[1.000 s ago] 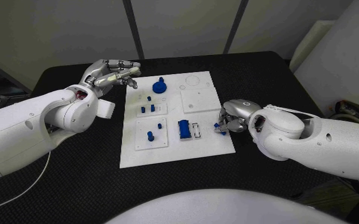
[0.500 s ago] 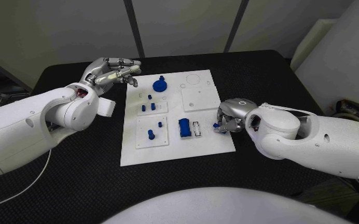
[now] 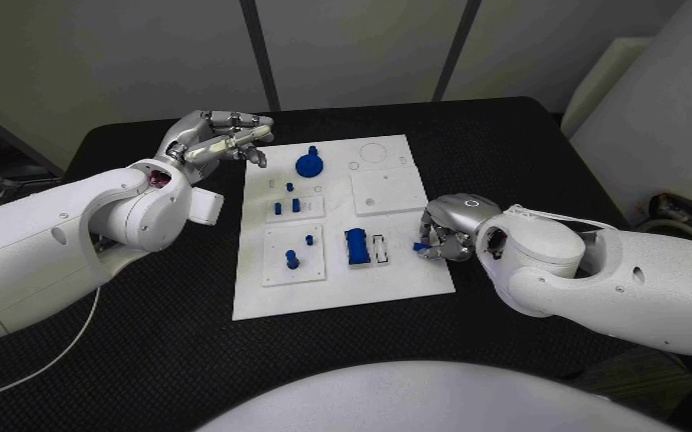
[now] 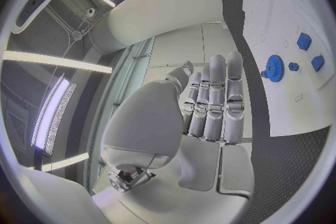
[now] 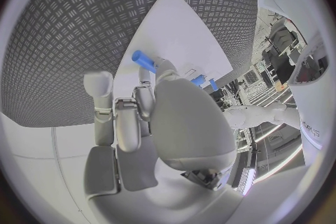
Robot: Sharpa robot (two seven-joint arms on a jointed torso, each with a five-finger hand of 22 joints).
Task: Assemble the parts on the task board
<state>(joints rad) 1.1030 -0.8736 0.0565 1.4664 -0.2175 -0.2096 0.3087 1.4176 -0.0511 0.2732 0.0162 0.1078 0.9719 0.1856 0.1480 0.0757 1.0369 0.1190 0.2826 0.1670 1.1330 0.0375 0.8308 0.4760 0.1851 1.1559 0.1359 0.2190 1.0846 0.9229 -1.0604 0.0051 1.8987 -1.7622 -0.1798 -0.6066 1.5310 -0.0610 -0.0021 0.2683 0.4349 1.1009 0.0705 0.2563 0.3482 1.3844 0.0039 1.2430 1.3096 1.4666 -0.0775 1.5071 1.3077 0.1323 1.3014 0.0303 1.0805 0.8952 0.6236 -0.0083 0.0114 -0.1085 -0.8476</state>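
Note:
The white task board (image 3: 339, 287) lies mid-table. On it are a blue gear (image 3: 307, 164), small blue pegs (image 3: 289, 209), a blue block (image 3: 355, 248) and a peg (image 3: 293, 259) standing in a small plate. My right hand (image 3: 450, 229) is at the board's right edge and pinches a small blue peg (image 3: 421, 248). In the right wrist view that peg (image 5: 143, 59) sticks out past the fingertips over the board (image 5: 175, 28). My left hand (image 3: 224, 142) hovers off the board's far left corner, holding nothing; its fingers (image 4: 217, 98) lie straight beside the gear (image 4: 273, 67).
A white slotted piece (image 3: 379, 251) sits right of the blue block. A raised square plate (image 3: 387, 192) occupies the board's right middle. Black table (image 3: 505, 142) surrounds the board, with free room at the far right and near left.
My right hand has shifted slightly at the board's right edge, still pinching the peg. The left hand has barely moved.

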